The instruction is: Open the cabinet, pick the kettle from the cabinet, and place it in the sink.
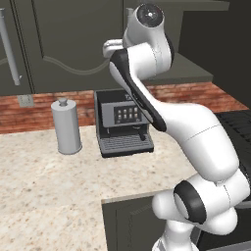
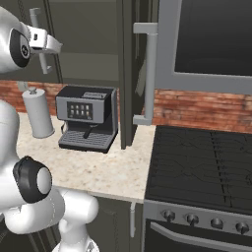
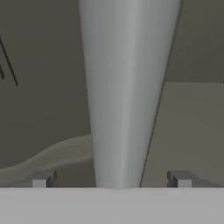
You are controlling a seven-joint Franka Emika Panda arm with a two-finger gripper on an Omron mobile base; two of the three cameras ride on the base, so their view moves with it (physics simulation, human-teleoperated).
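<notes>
The cabinet (image 1: 68, 39) is the dark grey-green wall unit above the counter, and its right-hand door is open, but the door at my gripper is closed. In the hand view one long silver bar handle (image 3: 127, 87) runs up the middle, close in front of the door (image 3: 39, 65). My gripper (image 3: 111, 181) is open, and the bar stands between the two fingertips (image 3: 41, 179) without touching either. From the right base view the hand (image 2: 47, 44) is raised at that handle (image 2: 43, 61). The kettle is not in view. The sink is out of view.
On the speckled counter (image 1: 44, 196) stand a tall grey cylinder with a knob (image 1: 66, 126) and a black coffee machine (image 1: 122, 122). A second door handle (image 1: 10, 44) hangs at the far left. A black stove (image 2: 206, 167) lies to the right, past a tall panel with a grey handle (image 2: 150, 74).
</notes>
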